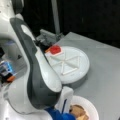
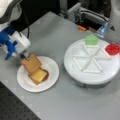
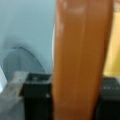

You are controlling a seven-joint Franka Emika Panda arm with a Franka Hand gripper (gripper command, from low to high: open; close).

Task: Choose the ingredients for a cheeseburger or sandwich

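text: none legible | labels: none | numbers: none

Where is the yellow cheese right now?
The yellow cheese square lies on the white paper plate at a front view's bottom left, partly under the brown toast square that the hand grips.

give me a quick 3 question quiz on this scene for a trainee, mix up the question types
1. True or false: the gripper is shut on a brown toast square over the paper plate.
2. Which pieces lie on the sectioned white tray? A) a yellow cheese square and a patty B) a green lettuce piece and a red disc C) two toast squares
3. What yellow piece sits on the stack below the held toast?

Key: 1 true. 2 B. 3 the cheese square.
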